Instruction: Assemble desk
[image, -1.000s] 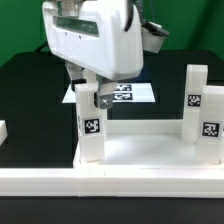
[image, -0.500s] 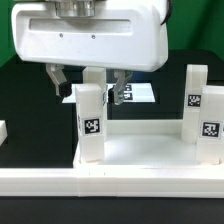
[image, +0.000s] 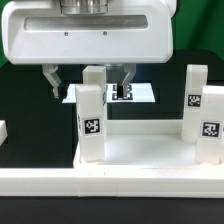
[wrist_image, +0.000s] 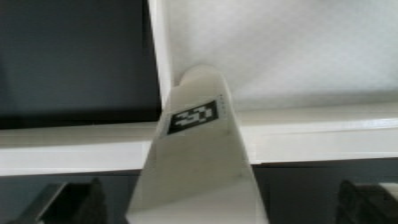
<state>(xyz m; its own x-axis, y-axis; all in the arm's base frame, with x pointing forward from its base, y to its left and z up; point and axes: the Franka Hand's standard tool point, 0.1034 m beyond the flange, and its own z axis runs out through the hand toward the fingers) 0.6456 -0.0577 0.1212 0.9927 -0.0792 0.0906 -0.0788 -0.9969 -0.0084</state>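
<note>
The white desk tabletop (image: 140, 155) lies upside down at the front with white tagged legs standing upright in its corners. Two legs stand on the exterior view's left, a near one (image: 90, 125) and one behind it (image: 95, 76). Two more stand on the right (image: 194, 98) (image: 210, 130). My gripper (image: 88, 82) hangs above the left legs, open, with one dark finger (image: 50, 82) on each side and not touching. In the wrist view a tagged leg (wrist_image: 199, 150) rises between my open gripper (wrist_image: 214, 205) fingers (wrist_image: 68, 200).
The marker board (image: 140, 93) lies flat on the black table behind the desk. A small white block (image: 3, 130) sits at the exterior view's left edge. The hand's big white body fills the top of the exterior view.
The hand has turned square to the camera. Its fingers now stand spread on either side of the left legs' tops, and it has stayed at the same height.
</note>
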